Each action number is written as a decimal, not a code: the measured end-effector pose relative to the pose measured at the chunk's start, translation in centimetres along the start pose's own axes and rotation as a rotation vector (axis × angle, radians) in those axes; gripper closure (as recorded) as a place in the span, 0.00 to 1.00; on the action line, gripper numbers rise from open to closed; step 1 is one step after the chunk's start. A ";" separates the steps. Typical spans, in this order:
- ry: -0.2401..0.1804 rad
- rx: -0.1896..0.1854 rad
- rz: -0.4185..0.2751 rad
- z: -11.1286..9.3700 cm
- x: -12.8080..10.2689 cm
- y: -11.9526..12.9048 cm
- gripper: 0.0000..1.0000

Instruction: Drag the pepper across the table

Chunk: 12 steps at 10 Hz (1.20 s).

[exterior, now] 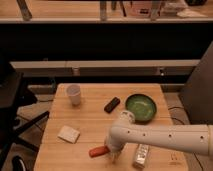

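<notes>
Low in the centre of the frame, the claw sits at the right end of the pepper, near the bottom edge of the surface; open or closed, I cannot tell. Seemingly the step is engaging the pepper, so next comes closing the claw on it if that isn't already done, avoiding the white tube at lower right.

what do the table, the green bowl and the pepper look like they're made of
The table: light wood, matte, with plank seams and grain showing. The green bowl: probably plastic or glazed ceramic, smooth and evenly coloured with a slight sheen. The pepper: possibly plastic, uniformly red-orange and smooth, but hard to be sure. The gripper is right beside the pepper, near the table's front edge.
</notes>
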<state>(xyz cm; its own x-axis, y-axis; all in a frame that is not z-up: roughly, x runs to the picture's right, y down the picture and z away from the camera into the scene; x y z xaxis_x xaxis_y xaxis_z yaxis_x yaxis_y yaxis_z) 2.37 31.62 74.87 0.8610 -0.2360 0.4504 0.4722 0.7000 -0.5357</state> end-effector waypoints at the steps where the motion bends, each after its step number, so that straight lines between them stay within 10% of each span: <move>1: -0.001 -0.002 0.000 0.1 0.0 0.0 0.68; 4: -0.005 -0.003 0.010 0.3 0.3 -0.1 0.96; 12: -0.010 0.021 0.081 -1.0 4.8 -0.9 0.98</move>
<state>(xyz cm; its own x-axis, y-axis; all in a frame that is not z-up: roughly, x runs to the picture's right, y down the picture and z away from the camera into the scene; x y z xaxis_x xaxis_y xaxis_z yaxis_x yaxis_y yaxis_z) 6.24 29.17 76.81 0.8941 -0.1712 0.4138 0.3970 0.7307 -0.5554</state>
